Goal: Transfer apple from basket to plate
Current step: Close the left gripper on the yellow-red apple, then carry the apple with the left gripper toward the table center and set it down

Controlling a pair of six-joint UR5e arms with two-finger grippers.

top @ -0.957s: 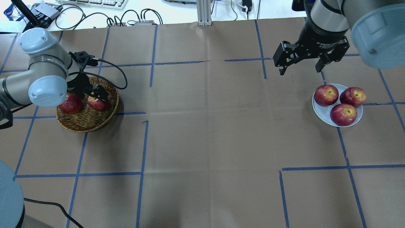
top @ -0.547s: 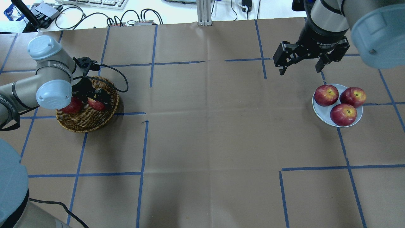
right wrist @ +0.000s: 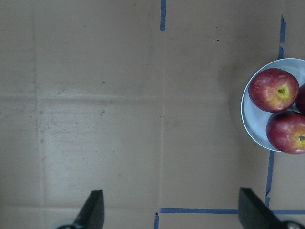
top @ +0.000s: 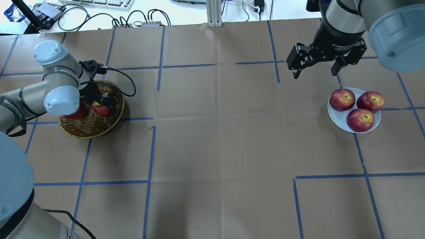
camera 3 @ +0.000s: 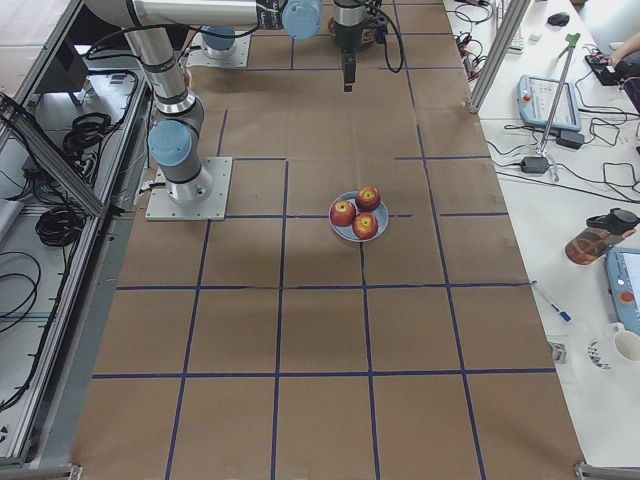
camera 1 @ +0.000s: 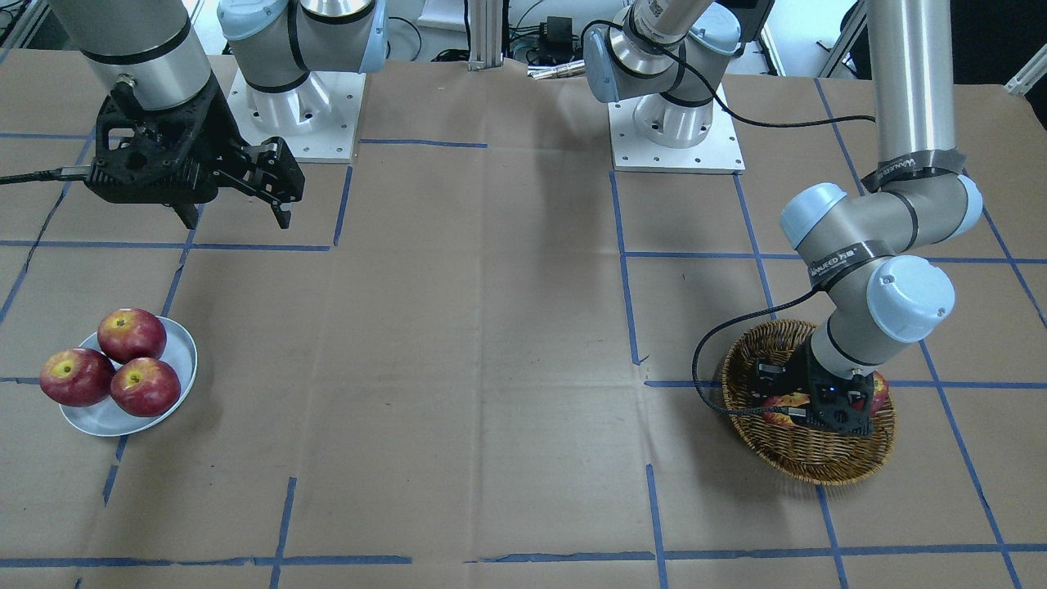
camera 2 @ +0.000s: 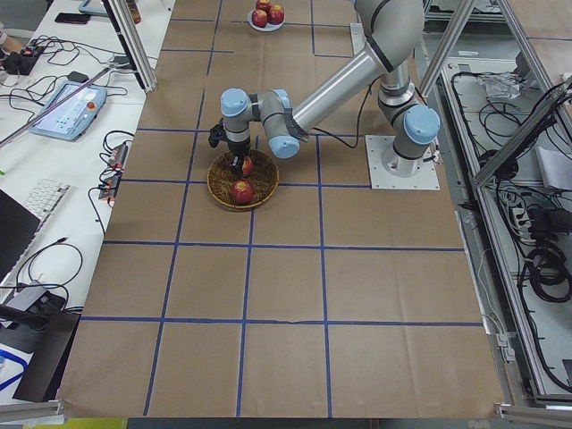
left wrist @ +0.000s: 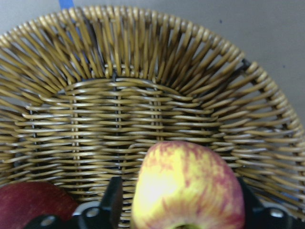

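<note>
The yellow-streaked apple (left wrist: 186, 186) lies in the wicker basket (top: 89, 127) at the table's left. My left gripper (top: 102, 107) is down inside the basket, open, with a finger on each side of this apple. In the left wrist view a narrow gap shows at the left finger (left wrist: 113, 200). The pale blue plate (top: 337, 116) at the right holds three red apples (top: 360, 120). My right gripper (top: 314, 74) is open and empty, hovering over the table beyond the plate.
A darker red apple (top: 74, 114) lies in the basket beside the streaked one, partly under my left forearm. A black cable (top: 127, 81) loops from the left wrist over the basket's rim. Brown paper with blue tape lines covers the table.
My left arm has shifted right and lowered, bringing the gripper deeper into the basket around the streaked apple. The right arm and the plate's apples have not moved.
</note>
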